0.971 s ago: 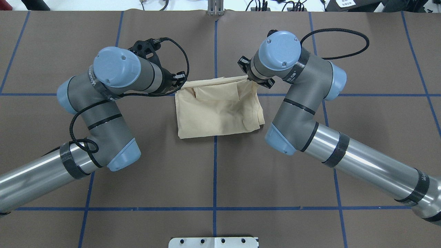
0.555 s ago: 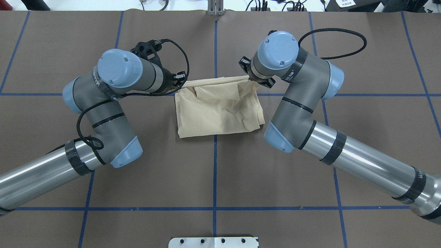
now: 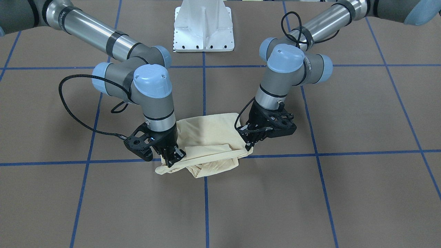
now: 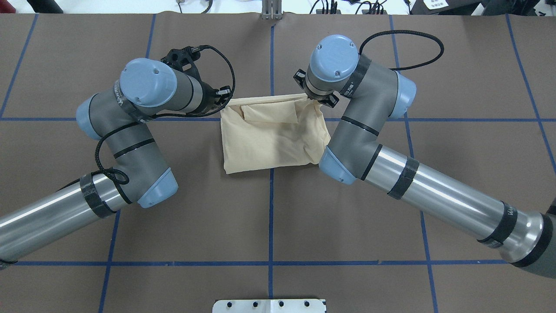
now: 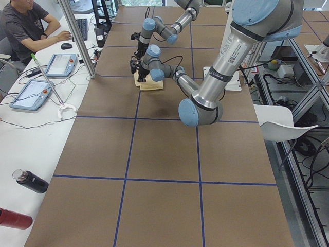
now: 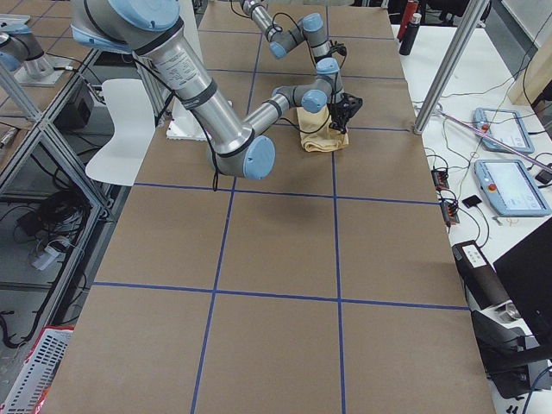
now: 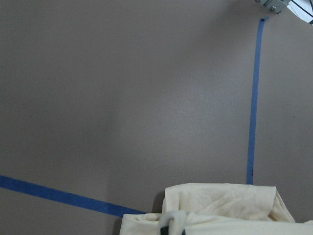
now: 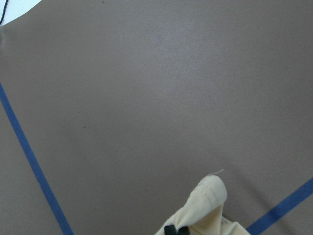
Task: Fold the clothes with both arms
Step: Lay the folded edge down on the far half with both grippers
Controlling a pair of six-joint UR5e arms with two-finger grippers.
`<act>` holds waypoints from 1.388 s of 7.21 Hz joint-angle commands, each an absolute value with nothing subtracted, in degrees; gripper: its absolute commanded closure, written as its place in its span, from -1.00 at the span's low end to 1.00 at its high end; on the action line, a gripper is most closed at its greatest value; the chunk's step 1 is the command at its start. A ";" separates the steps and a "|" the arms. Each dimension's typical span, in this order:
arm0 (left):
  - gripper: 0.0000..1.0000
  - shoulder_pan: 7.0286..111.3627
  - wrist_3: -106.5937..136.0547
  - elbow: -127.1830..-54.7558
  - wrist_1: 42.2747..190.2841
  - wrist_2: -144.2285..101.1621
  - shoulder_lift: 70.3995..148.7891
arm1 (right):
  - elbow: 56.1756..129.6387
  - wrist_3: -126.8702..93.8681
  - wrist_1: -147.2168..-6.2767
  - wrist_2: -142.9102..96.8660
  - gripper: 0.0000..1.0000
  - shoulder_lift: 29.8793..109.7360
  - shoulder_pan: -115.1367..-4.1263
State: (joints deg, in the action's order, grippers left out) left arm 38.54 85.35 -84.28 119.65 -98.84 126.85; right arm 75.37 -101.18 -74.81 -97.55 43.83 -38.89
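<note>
T-shirt (image 3: pixel 210 137) in the front-facing view: cream, folded into a loose bundle at mid-frame on the brown desk (image 3: pixel 310 193), lying across a blue tape line (image 3: pixel 344 152). Pinched at its lower-left corner by the right gripper (image 3: pixel 171 160), closed on a fold of cloth. Pinched at its right edge by the left gripper (image 3: pixel 248 147), likewise closed on fabric. A strip of cloth stretched between the two. White pedestal base (image 3: pixel 204 31) at top centre.

Overhead: roughly rectangular, at centre of frame, with its upper edge drawn into a straight band from one gripper to the other. Left gripper at the upper-left corner, right gripper at the upper-right, fingertips mostly hidden.

Left side view: small and far off in the upper middle, between the two grippers, with the grip impossible to judge from here. Person (image 5: pixel 23 25) seated at upper left, dark bottle (image 5: pixel 31 181) at lower left.

Right side view: a small cream patch in the upper centre, on the desk.

Left wrist view: cream folds along the bottom edge, right of centre, with a sliver of black finger sunk in them.

Right wrist view: a rounded tip of cloth rising from the bottom edge — a bit of black finger just below it.
</note>
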 commanded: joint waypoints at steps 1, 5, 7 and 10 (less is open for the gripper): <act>1.00 38.41 85.43 -82.88 119.88 -98.70 127.00 | 73.31 -101.16 -71.40 -97.38 1.00 43.94 -38.85; -1.00 38.41 85.78 -83.14 119.79 -98.70 127.27 | 71.81 -101.08 -68.82 -97.12 -0.98 43.86 -39.28; -1.00 38.50 85.69 -83.41 119.79 -98.70 127.27 | 71.81 -100.37 -68.82 -97.12 -0.98 43.68 -39.81; -0.81 38.50 85.87 -83.41 121.54 -98.79 127.35 | 72.59 -97.74 -68.82 -99.13 -0.98 42.45 -42.18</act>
State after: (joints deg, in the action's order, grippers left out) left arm 38.51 85.78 -83.55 120.56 -98.78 127.38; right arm 72.22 -98.78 -68.82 -97.89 42.87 -41.14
